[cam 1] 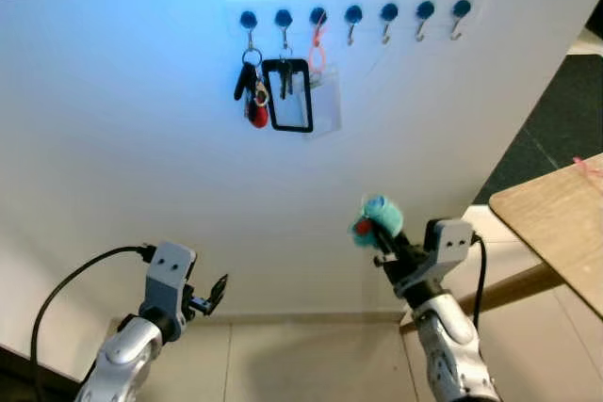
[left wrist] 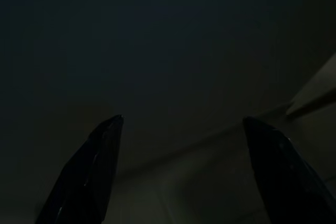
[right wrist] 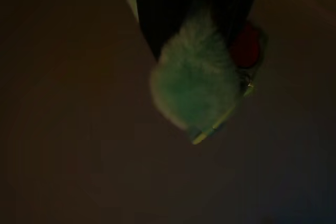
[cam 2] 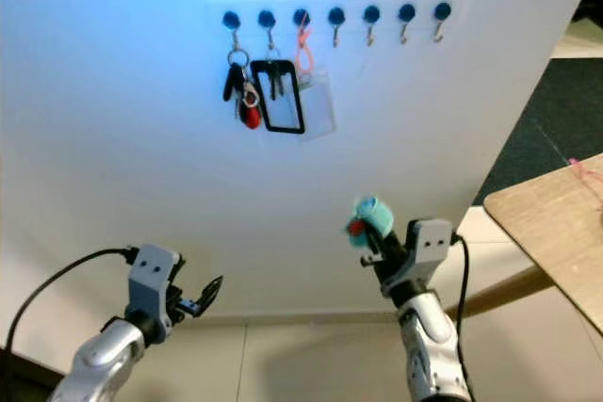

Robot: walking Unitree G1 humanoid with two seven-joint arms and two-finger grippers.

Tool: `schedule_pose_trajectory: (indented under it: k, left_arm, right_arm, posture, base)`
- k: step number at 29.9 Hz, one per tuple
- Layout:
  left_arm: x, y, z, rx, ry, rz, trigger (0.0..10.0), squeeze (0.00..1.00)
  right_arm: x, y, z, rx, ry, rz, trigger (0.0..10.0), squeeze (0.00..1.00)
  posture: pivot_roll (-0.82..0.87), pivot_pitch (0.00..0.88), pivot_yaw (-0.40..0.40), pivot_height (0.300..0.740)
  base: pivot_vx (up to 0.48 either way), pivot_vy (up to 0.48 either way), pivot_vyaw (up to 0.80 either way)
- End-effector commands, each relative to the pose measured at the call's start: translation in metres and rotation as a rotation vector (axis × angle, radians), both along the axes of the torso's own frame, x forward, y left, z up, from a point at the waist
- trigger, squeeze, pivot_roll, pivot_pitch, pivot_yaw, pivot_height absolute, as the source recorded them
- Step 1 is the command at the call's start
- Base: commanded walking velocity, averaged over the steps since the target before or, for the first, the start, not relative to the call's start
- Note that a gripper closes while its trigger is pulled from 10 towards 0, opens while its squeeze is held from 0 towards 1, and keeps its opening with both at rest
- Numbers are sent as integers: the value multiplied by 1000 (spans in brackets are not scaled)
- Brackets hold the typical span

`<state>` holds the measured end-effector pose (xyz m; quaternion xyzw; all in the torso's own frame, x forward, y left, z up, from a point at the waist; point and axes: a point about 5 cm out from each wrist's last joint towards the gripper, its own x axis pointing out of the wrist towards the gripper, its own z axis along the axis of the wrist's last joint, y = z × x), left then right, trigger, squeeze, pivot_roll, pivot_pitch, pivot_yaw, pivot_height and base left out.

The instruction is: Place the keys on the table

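Note:
My right gripper (cam 1: 381, 230) is shut on a bunch of keys with a fluffy teal pom-pom and a red tag (cam 1: 377, 217), held up in front of the white wall, below the hook rail. The right wrist view shows the teal fluff (right wrist: 195, 85) pinched between the black fingers (right wrist: 157, 9). The wooden table (cam 1: 558, 225) stands to the right, its corner a short way from the held keys. My left gripper (cam 1: 215, 293) hangs low at the left, open and holding nothing; its two fingers (left wrist: 94, 166) stand wide apart in the dark wrist view.
A row of several blue hooks (cam 1: 353, 15) runs along the white wall. Another key bunch with a red fob (cam 1: 252, 91), a black-framed card holder (cam 1: 288, 94) and a clear badge on an orange loop (cam 1: 320, 91) hang there. Pale tiled floor (cam 1: 301, 364) lies below; dark carpet (cam 1: 556, 129) at right.

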<state>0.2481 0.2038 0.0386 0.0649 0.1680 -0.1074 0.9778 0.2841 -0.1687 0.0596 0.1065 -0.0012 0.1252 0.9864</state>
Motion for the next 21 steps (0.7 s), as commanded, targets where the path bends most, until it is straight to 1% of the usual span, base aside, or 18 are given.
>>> schedule_pose_trajectory:
  k: [1, 2, 3, 4, 5, 6, 7, 8, 9, 10, 11, 12, 14, 16, 18, 19, 21]
  left_arm:
    - [-22, 13, -42, 25, 196, 178, 10000, 0]
    - [-35, 22, -60, 44, 292, 275, 10000, 0]
    - [-35, 22, -60, 44, 292, 275, 10000, 0]
    - [-48, 28, -75, 35, 368, 357, 10000, 0]
    - [-48, 28, -75, 35, 368, 357, 10000, 0]
    - [-55, 31, -82, 7, 396, 411, 10000, 0]
    - [-55, 31, -82, 7, 396, 411, 10000, 0]
    - [-59, 32, -86, -79, 401, 474, 10000, 0]
    - [-62, 33, -90, -132, 402, 518, 10000, 0]
    - [-62, 33, -90, -132, 402, 518, 10000, 0]
    - [-65, 33, -93, -171, 403, 544, 10000, 0]
    - [-65, 33, -93, -171, 403, 544, 10000, 0]
    - [-70, 32, -99, -144, 424, 552, 10000, 0]
    - [-72, 31, -100, -132, 423, 546, 10000, 0]
    - [-72, 31, -101, -157, 388, 578, 10000, 0]
    - [-73, 32, -100, -177, 372, 614, 10000, 0]
    - [-74, 33, -101, -207, 357, 660, 10000, 0]
  right_arm:
    - [-20, -10, -50, -50, 269, -48, 0, 0]
    - [-34, -16, -73, -67, 418, -84, 157, 0]
    - [-34, -16, -73, -67, 418, -84, 157, 0]
    - [-48, -21, -93, -93, 549, -125, 8431, 0]
    - [-48, -21, -93, -93, 549, -125, 8431, 0]
    - [-59, -24, -104, -102, 630, -146, 10000, 0]
    - [-59, -24, -104, -102, 630, -146, 10000, 0]
    - [-71, -23, -115, -83, 726, -155, 10000, 0]
    - [-81, -22, -124, -85, 786, -146, 10000, 0]
    - [-81, -22, -124, -85, 786, -146, 10000, 0]
    - [-90, -21, -130, -96, 831, -135, 10000, 0]
    - [-90, -21, -130, -96, 831, -135, 10000, 0]
    - [-99, -20, -136, -117, 862, -128, 10000, 0]
    - [-100, -20, -136, -115, 856, -137, 10000, 0]
    - [-99, -21, -136, -124, 842, -153, 10000, 0]
    - [-99, -22, -136, -127, 836, -159, 10000, 0]
    - [-99, -23, -136, -140, 832, -165, 10000, 0]
  posture:
    - [9, 114, 26, 740]
    - [7, 112, 27, 740]
    - [7, 112, 27, 740]
    - [8, 110, 24, 740]
    - [8, 110, 24, 740]
    - [8, 109, 24, 740]
    - [8, 109, 24, 740]
    - [4, 101, 28, 740]
    - [5, 100, 27, 740]
    - [5, 100, 27, 740]
    - [9, 99, 24, 740]
    - [9, 99, 24, 740]
    - [9, 93, 17, 740]
    - [8, 89, 17, 740]
    - [8, 88, 17, 740]
    - [3, 84, 19, 740]
    - [3, 84, 19, 740]
  base:
    - [0, 0, 0]
    - [0, 0, 0]
    - [0, 0, 0]
    - [0, 0, 0]
    - [0, 0, 0]
    - [0, 0, 0]
    - [0, 0, 0]
    - [0, 0, 0]
    - [0, 0, 0]
    - [0, 0, 0]
    - [0, 0, 0]
    - [0, 0, 0]
    - [0, 0, 0]
    - [0, 0, 0]
    - [0, 0, 0]
    - [0, 0, 0]
    - [0, 0, 0]
